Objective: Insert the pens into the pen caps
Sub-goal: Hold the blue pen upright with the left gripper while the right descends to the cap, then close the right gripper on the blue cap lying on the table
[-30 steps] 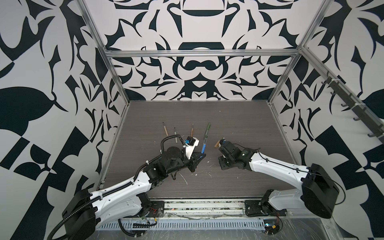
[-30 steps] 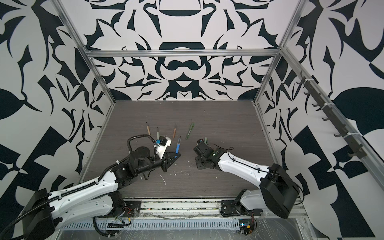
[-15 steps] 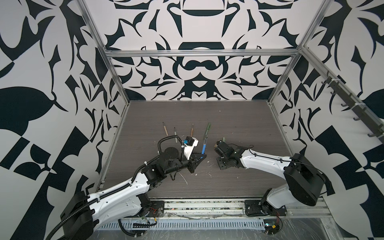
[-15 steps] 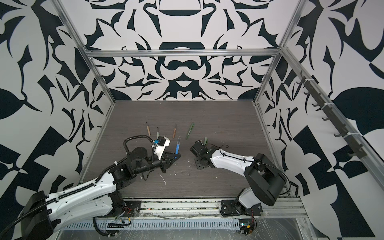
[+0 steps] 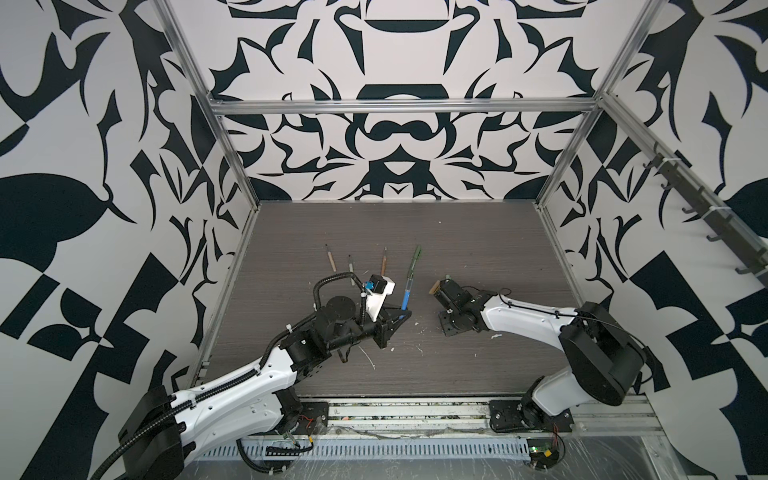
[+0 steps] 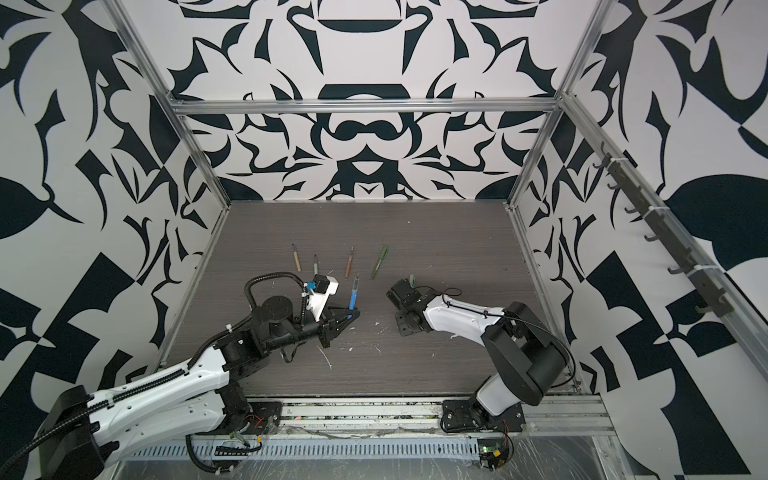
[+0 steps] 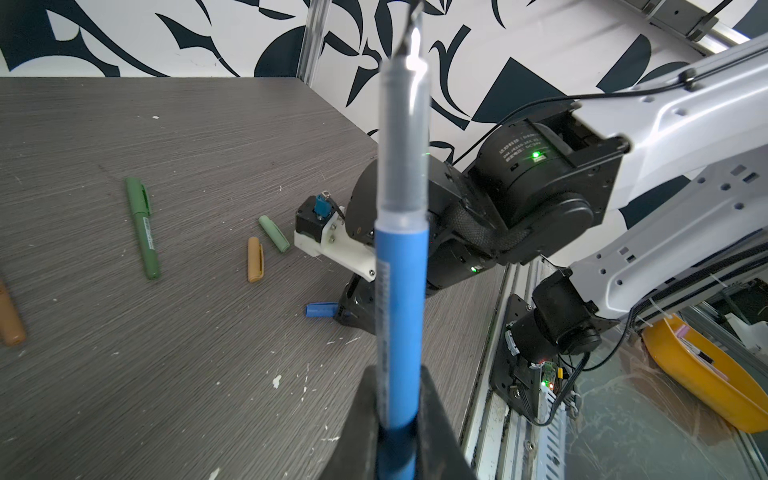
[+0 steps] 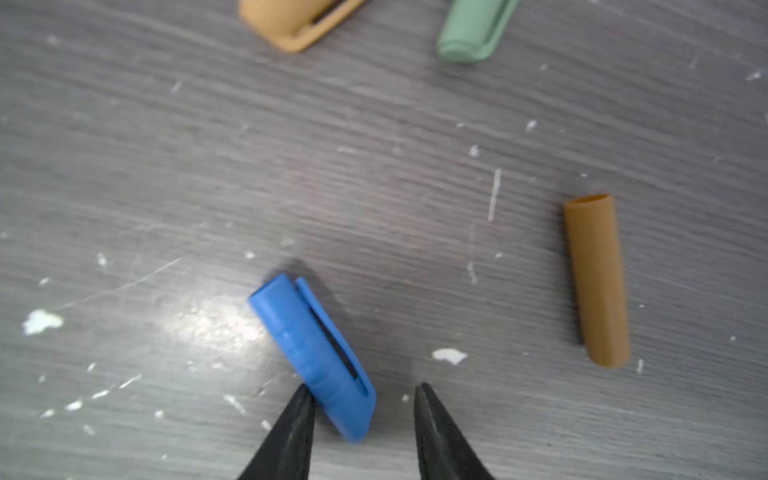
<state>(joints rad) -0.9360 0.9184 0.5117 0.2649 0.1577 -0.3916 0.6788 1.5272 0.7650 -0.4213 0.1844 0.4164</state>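
Pressure is on at the left fingers, clenched on the rear end of the blue pen; its clear grey front section and dark tip stick out well beyond them. The right fingers stand parted just over the desk, straddling one end of the blue cap, which lies flat. One finger touches or nearly touches its side and the other is clear, so nothing is held there.

Take the held pen as dial centre in a top view. The right wrist sits at three o'clock and hides the blue cap beneath it. The tan cap and pale green cap lie at about two. The tan pen is at ten, the pale green pen between ten and eleven, the orange-brown pen at eleven. The dark green pen, cap already on, is at twelve. The orange-brown cap lies near the blue one, apart from it.

By my judgement the blue cap is light, hard, smooth and round, so it is likely to roll or skid if one finger meets it first. A hold across the barrel near mid-length, off the clip, should leave the mouth free. The pen looks stiff and light, but gripped so far back its tip may waver, and the slick barrel could slide under the push.
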